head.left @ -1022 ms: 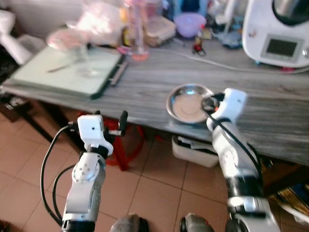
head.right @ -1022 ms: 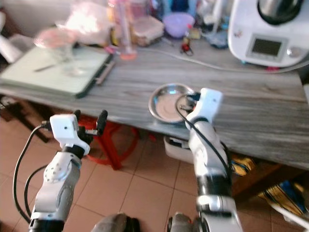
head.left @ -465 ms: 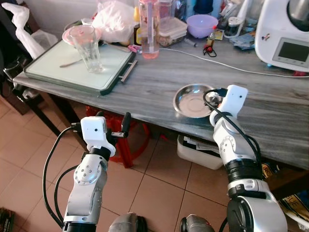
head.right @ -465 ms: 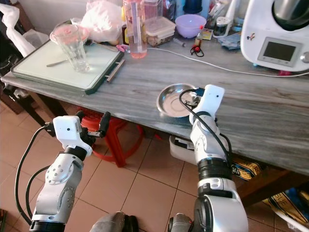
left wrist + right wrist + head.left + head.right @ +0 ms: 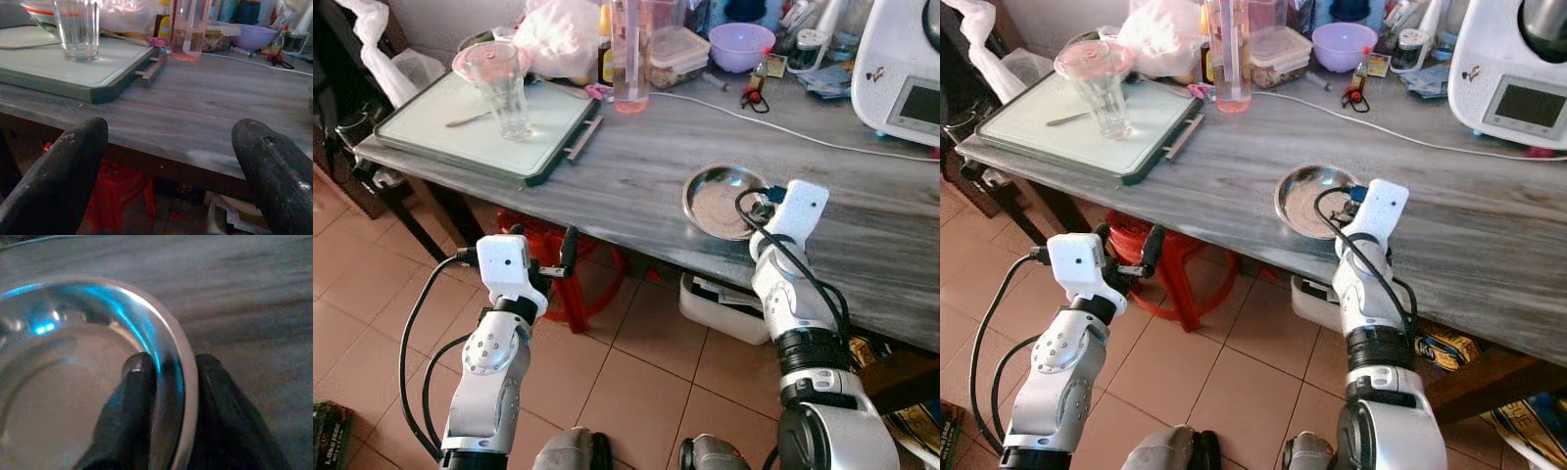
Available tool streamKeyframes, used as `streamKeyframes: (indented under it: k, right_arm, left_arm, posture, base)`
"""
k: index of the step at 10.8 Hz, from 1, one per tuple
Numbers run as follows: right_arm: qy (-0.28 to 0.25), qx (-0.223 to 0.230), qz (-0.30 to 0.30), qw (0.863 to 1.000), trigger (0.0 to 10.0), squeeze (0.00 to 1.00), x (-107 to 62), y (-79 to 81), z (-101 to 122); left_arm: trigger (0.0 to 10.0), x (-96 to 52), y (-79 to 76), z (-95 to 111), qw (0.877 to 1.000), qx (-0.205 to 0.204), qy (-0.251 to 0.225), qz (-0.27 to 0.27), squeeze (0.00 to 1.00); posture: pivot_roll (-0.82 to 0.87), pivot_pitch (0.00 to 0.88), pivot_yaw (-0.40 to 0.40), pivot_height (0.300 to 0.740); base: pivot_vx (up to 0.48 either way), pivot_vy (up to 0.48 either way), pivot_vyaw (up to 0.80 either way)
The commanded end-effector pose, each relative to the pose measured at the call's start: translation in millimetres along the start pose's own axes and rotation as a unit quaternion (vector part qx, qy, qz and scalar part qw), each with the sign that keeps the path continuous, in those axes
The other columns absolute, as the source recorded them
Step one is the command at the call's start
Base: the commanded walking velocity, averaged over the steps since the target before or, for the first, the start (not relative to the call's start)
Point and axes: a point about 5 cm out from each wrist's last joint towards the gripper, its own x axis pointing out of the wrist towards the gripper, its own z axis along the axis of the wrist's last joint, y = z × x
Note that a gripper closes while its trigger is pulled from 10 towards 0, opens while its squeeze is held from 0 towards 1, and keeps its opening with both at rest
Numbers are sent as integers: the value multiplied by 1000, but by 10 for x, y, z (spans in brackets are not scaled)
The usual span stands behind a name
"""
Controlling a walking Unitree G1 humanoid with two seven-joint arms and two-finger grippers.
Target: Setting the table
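One round, shallow stainless-steel plate (image 5: 726, 200) is seen on the grey wood-grain table (image 5: 636, 157), near its front edge. In the head views the right gripper (image 5: 168, 374) is hidden behind its white wrist housing, so the grip cannot be judged there; only the right wrist view shows it, with one black finger (image 5: 139, 377) inside the plate's rim and the other outside, the two clamped on the rim. The left gripper (image 5: 168, 161) is held just in front of the table edge, its two fingers spread wide apart with nothing between them, as the left wrist view shows. Further back on the table, one green-rimmed rectangular tray (image 5: 484, 137) is seen carrying one clear drinking glass (image 5: 506, 93) and one spoon (image 5: 470, 118). One tall clear bottle with pink liquid at its base (image 5: 631, 54) stands just beside the tray. One lilac plastic bowl (image 5: 741, 44) and one white kitchen appliance with a display (image 5: 906, 69) stand at the back. One red plastic stool (image 5: 578, 279) is seen beneath the table.
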Motion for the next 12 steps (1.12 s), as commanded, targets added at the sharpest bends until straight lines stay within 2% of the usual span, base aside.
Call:
streamKeyframes:
  k: [1,3,5,6,8,9,11,12]
  right_arm:
    - [0,1,-1,1000,10000,1000,-5,3,17]
    - [-90,-10,54,994,10000,1000,-90,166,285]
    - [-123,-7,68,990,10000,1000,-137,246,392]
    - [-133,-10,91,987,10000,1000,-218,304,376]
    - [-134,-25,97,986,10000,1000,-285,294,312]
    - [-156,-65,128,977,10000,1000,-424,303,287]
    - [-163,-85,130,974,10000,1000,-557,208,152]
    - [-164,-93,139,972,10000,1000,-566,194,112]
  left_arm:
    - [10000,2,13,32,1000,4,-2,1,0]
    - [10000,-5,25,36,1000,6,-2,4,0]
    - [10000,2,46,29,1000,11,1,12,0]
    - [10000,11,59,64,1000,18,-6,11,0]
    - [10000,9,124,78,999,22,-6,23,0]
    - [10000,-39,162,96,998,35,-4,43,0]
    - [10000,-163,159,-39,997,45,20,66,0]
    - [10000,-148,123,-63,997,39,23,61,0]
  posture:
    - [47,110,85,740]
    - [43,110,85,740]
    - [43,109,85,740]
    - [48,109,80,740]
    - [46,114,77,740]
    - [35,137,81,740]
    - [40,134,63,740]
    - [37,112,51,740]
  base:
    - [0,0,0]
    - [0,0,0]
    - [0,0,0]
    - [0,0,0]
    - [0,0,0]
    - [0,0,0]
    - [0,0,0]
    - [0,0,0]
